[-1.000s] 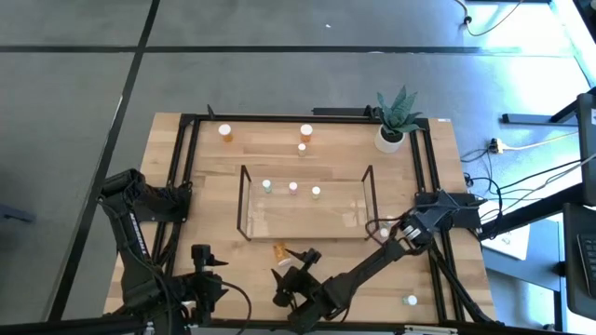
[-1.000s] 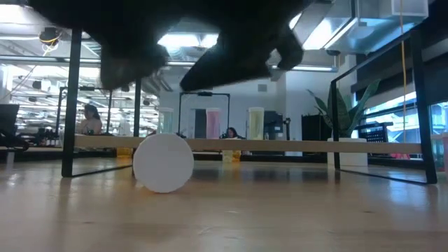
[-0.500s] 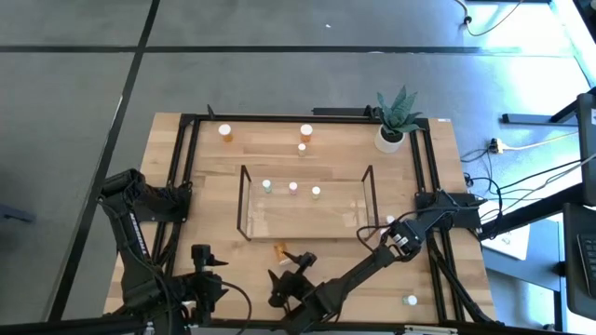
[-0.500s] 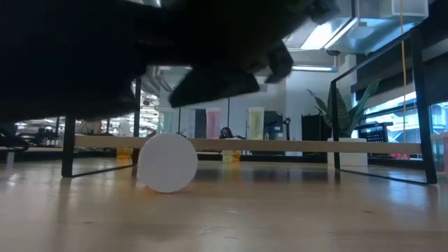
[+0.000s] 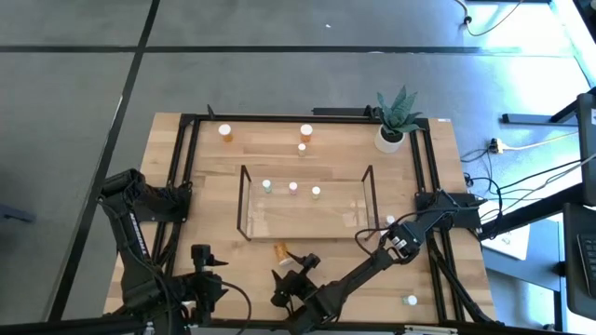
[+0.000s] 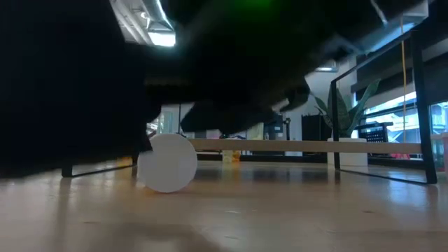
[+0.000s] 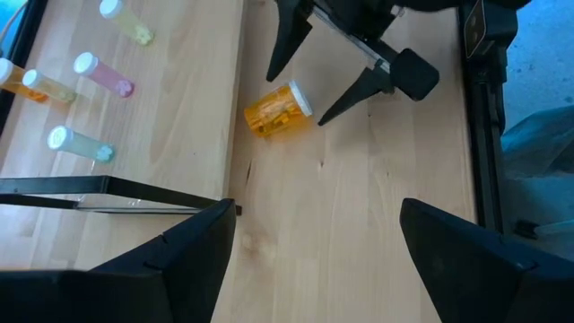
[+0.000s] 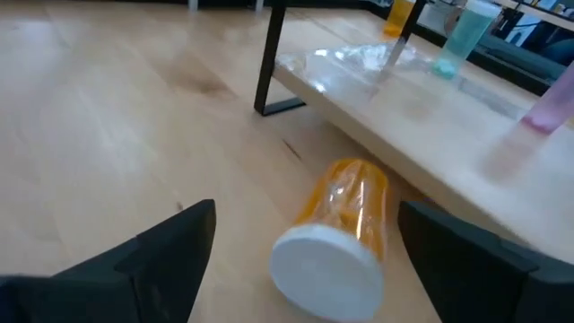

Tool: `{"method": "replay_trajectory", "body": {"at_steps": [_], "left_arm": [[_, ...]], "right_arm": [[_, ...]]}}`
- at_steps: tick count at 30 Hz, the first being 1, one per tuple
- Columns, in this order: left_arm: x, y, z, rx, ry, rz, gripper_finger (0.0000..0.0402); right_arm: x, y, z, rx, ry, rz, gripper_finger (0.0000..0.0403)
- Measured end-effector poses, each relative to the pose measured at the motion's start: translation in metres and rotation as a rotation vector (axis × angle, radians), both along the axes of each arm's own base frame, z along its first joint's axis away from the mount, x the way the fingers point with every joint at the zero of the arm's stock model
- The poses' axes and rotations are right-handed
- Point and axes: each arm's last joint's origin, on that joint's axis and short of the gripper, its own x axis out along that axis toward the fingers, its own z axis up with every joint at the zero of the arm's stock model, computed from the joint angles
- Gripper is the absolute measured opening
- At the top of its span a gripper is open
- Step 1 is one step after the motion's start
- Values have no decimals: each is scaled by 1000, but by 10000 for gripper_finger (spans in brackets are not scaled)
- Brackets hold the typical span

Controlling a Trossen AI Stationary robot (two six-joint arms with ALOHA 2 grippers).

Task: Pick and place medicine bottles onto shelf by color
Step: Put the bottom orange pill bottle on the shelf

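Movement since a second ago is small: the right pincer (image 5: 296, 272) has come down a little toward the bench (image 5: 214, 172), and in the low view its dark bulk now blocks most of the room, where earlier the ceiling lights showed. Its fingers (image 7: 289, 36) stand wide apart, straddling nothing, just short of the orange bottle (image 5: 279, 249). That bottle lies on its side on the pale wood grain, touching nothing, just in front of the shelf (image 5: 247, 203); it is a translucent amber cylinder with a flat white cap (image 8: 318, 264), the cap turned toward the right pincer. The left pincer (image 5: 202, 270) waits near the front edge, also spread wide and empty.

The shelf is a pale wooden board between thin black frame ends. On it three slim bottles stand upright in a row: greenish (image 5: 266, 186), pinkish (image 5: 293, 187) and yellowish (image 5: 316, 192), each white-capped.
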Motion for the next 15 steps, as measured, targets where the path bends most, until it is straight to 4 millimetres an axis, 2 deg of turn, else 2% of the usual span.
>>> {"method": "replay_trajectory", "body": {"at_steps": [8,15], "left_arm": [[0,0,0,0,0,0,309],[0,0,0,0,0,0,309]], "right_arm": [[-1,0,-4,-10,6,0,351],[-6,-5,-21,-13,-8,-16,351]]}}
